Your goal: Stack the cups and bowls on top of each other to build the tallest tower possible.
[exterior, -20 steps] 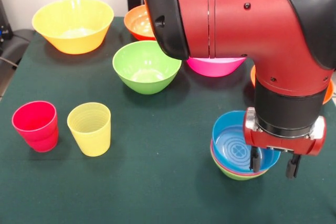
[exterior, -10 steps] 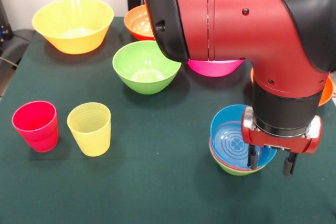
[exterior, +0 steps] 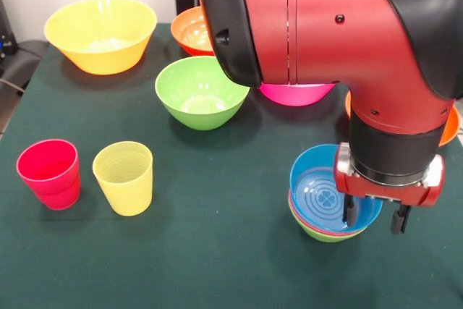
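The tower stands at the front right: a blue bowl (exterior: 318, 189) nested in a red bowl (exterior: 301, 222), with a small light-green bowl (exterior: 325, 236) lowest. My gripper (exterior: 374, 218) hangs over the tower's right side. It is open, with one finger (exterior: 350, 213) inside the blue bowl and the other outside its rim. The red cup (exterior: 48, 173) and the yellow cup (exterior: 124, 177) stand upright side by side at the front left. A green bowl (exterior: 201, 92) sits mid-table.
A large yellow-orange bowl (exterior: 100, 34) sits at the back left and an orange bowl (exterior: 189, 32) behind the green one. A pink bowl (exterior: 296, 93) is partly hidden by my arm. Another orange bowl (exterior: 453, 127) shows at the right edge. The table (exterior: 217, 251) is dark green.
The blue bowl has shifted slightly left and settled into the stack. My gripper has come down a little, and its fingers stay apart.
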`<action>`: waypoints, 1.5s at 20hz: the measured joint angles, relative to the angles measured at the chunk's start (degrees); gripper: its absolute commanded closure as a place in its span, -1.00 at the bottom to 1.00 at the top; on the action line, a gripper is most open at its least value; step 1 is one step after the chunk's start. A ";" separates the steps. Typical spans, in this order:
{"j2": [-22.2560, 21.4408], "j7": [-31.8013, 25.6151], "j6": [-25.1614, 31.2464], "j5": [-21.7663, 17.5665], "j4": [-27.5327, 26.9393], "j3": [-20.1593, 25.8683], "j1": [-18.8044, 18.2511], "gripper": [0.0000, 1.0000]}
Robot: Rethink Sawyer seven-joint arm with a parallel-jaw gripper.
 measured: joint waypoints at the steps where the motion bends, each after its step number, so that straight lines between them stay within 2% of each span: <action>1: 0.05 0.00 1.16 0.00 -0.18 0.14 0.00 -1.00; 11: -0.09 0.00 5.46 0.00 -0.71 0.74 0.01 -1.00; 18: -3.22 0.00 5.25 -0.15 4.17 0.71 -0.17 -1.00; 24: -6.46 0.00 3.59 -2.09 10.57 0.63 -0.92 -1.00; 30: -7.90 0.00 0.94 -4.38 14.88 0.63 -1.99 -1.00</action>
